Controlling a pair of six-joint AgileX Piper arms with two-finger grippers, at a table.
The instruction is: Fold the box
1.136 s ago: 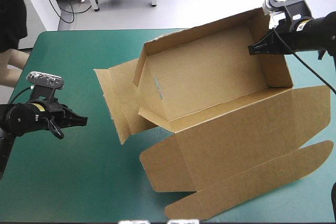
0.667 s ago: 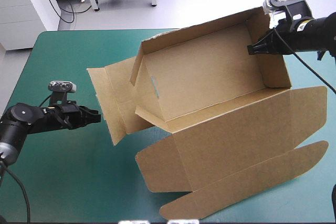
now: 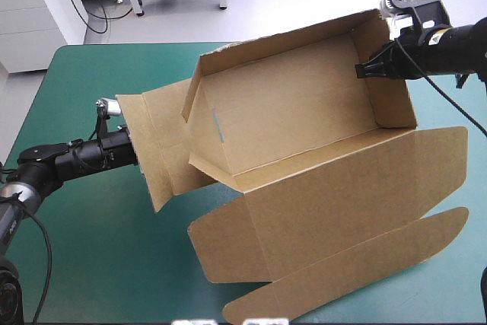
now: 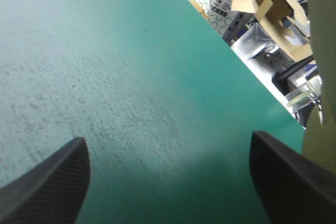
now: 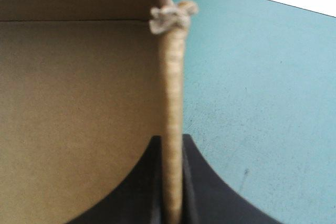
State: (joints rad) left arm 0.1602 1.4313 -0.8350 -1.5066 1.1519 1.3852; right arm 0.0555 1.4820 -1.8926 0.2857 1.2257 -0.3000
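From above, the box (image 3: 304,127) sits mid-table, walls raised, lid flat toward the near edge. The left gripper (image 3: 129,148) reaches level to its left flap, the right gripper (image 3: 364,68) to its right end wall. Only the left wrist view shows its fingers wide apart, empty. The right wrist view shows fingers pinching the wall's edge.

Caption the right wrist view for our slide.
Black-finned right gripper shut on upright wall of brown board box, teal-green cover beside.
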